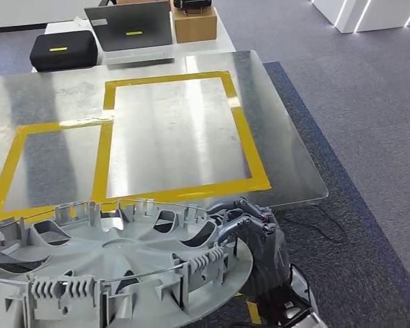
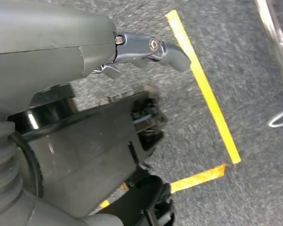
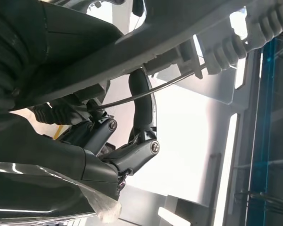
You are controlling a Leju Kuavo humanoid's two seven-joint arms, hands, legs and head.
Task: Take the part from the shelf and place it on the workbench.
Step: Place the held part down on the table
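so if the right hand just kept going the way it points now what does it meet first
Probably the workbench: the right hand grips the grey wheel cover at its rim, fingers pointing forward toward the bench's near edge. Depth is unclear.

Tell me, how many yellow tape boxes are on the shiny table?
2. The bigger yellow box is in the middle of the workbench. The smaller yellow box sits beside it on the left, partly hidden behind the grey part the right hand holds.

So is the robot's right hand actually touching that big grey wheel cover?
Touching: the head view shows the right hand gripping the wheel cover at its rim.
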